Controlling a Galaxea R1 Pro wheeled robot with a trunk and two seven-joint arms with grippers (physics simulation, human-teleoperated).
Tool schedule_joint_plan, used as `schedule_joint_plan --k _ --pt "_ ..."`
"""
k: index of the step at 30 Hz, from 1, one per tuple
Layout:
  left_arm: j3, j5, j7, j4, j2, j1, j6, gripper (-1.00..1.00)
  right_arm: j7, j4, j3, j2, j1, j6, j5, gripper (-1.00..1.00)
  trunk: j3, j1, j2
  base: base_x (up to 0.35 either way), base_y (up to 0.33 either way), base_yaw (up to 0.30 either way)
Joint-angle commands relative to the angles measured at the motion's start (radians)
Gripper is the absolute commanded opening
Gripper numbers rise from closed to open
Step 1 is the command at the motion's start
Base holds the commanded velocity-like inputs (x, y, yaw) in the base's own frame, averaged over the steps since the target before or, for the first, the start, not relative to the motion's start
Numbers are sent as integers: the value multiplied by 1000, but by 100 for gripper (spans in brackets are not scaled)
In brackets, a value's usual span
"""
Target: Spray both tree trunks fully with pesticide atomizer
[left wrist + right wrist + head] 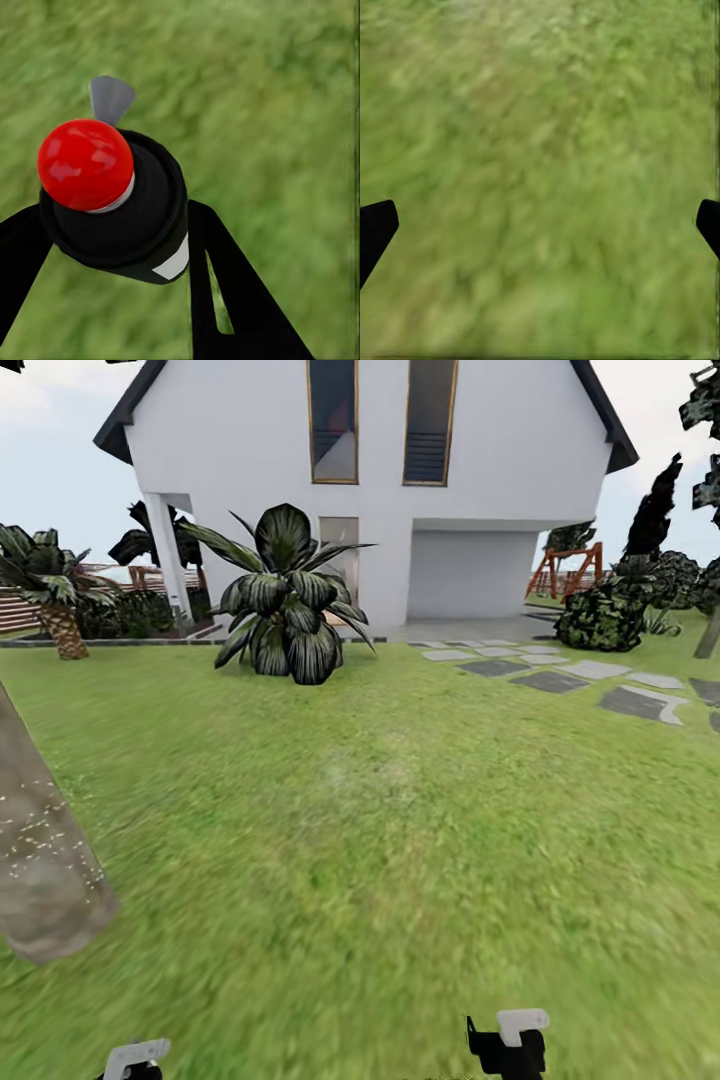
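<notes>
The pesticide atomizer (86,165) is a black bottle with a red tip and a white band. My left gripper (112,225) is shut on it, a black finger (225,292) on either side, over blurred grass. In the head view my left gripper (135,1060) sits at the bottom edge. A thick mottled grey-tan tree trunk (40,860) leans at the left, speckled with fine white dots. A second slanted trunk (710,630) shows at the right edge under dark jagged foliage (700,405). My right gripper (510,1045) is open and holds nothing, its fingertips (376,225) wide apart above the lawn.
Green lawn (400,840) spreads ahead to a white house (370,460). A large dark-leaved plant (285,600) stands mid-lawn, and a short palm (55,595) at the far left. Grey stepping stones (560,675) and dark bushes (605,615) lie to the right.
</notes>
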Motion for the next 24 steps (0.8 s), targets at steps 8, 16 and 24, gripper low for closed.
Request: schedule_joint_plan --k 8,16,24 --pt "9 -2 -6 0 0 -1 -2 -100 -9 1 7 0 -1 -1 3 100 -1 0 0 0 0 -300" --pt "9 -2 -6 0 0 -1 -2 -100 -9 1 7 0 -1 -1 3 100 -1 0 0 0 0 -300" --pt "8 0 -6 0 -1 -1 -4 -100 -9 1 7 0 -1 -1 3 100 -1 0 0 0 0 -300"
